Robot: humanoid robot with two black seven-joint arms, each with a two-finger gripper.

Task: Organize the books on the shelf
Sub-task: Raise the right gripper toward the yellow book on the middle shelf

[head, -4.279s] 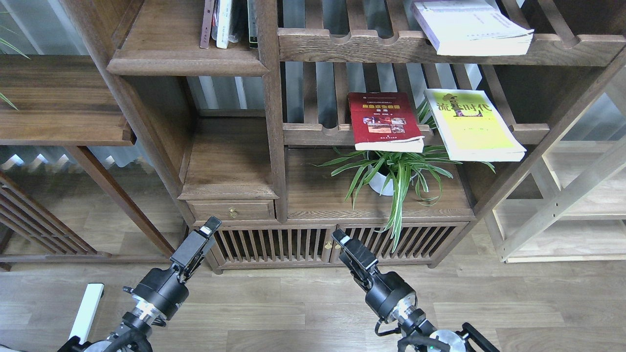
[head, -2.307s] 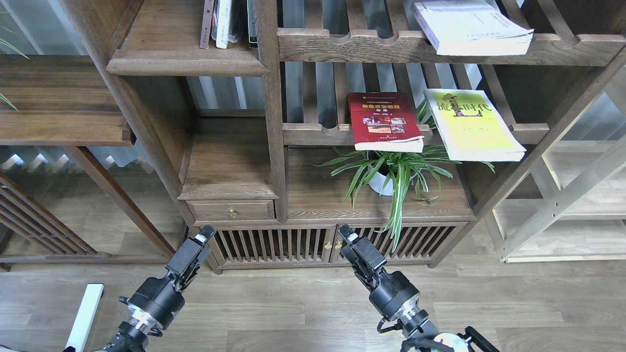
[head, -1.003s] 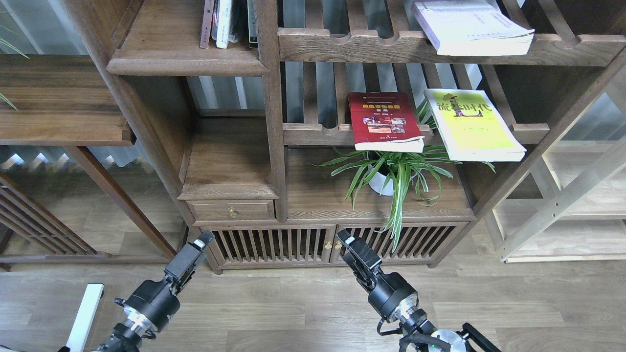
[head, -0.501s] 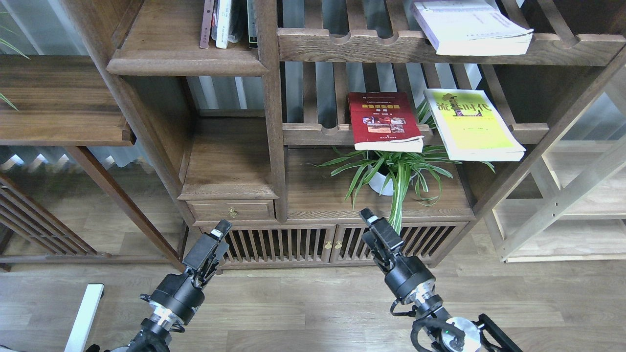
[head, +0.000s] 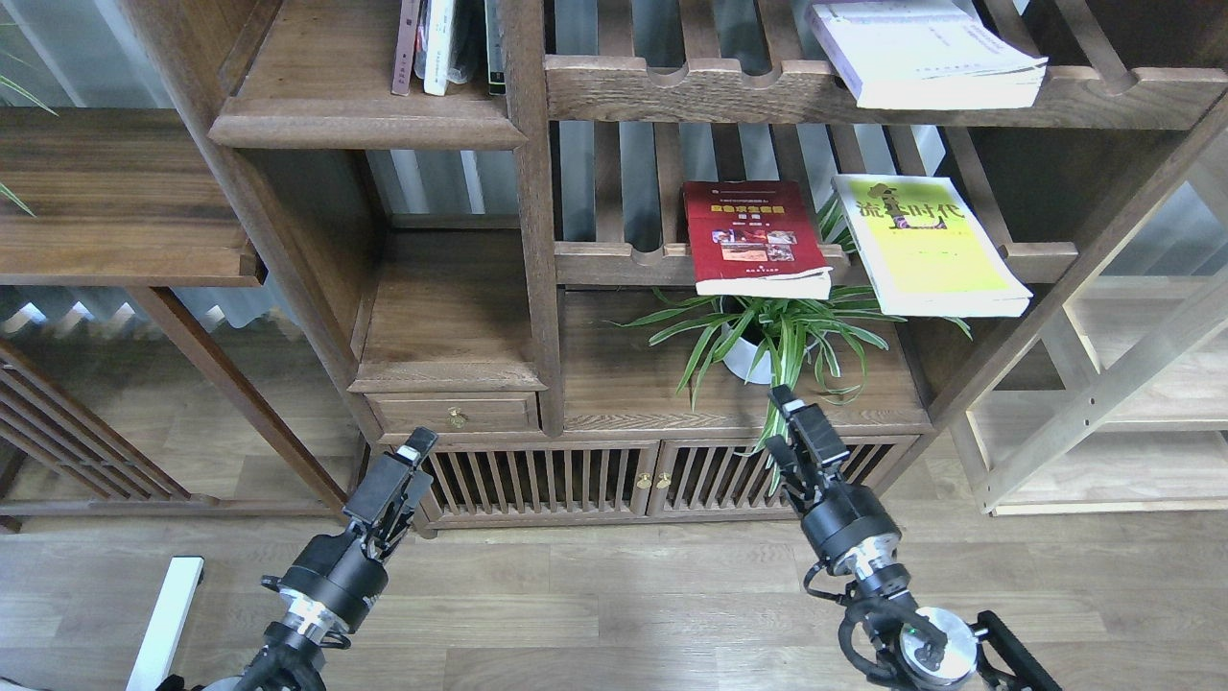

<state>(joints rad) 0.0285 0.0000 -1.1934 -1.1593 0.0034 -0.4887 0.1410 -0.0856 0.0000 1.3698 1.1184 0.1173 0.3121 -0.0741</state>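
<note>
Three books lie flat on slatted shelves of the bookcase: a dark red book (head: 753, 235) and a yellow-green book (head: 926, 245) on the middle slats, both overhanging the front rail, and a thick pale lavender-white book (head: 921, 53) on the top slats. The solid dark-brown shelf (head: 365, 123) with a moulded front edge is at the upper left. My left gripper (head: 423, 459) is low, in front of the drawer, open and empty. My right gripper (head: 777, 419) is in front of the cabinet top, below the red book and among the plant's leaves, open and empty.
A potted spider plant (head: 767, 345) stands on the cabinet top under the red and yellow-green books. Thin upright books (head: 436, 43) stand at the right end of the solid shelf. A thick upright post (head: 537, 211) divides the bookcase. A pale wood rack (head: 1113, 384) is at the right.
</note>
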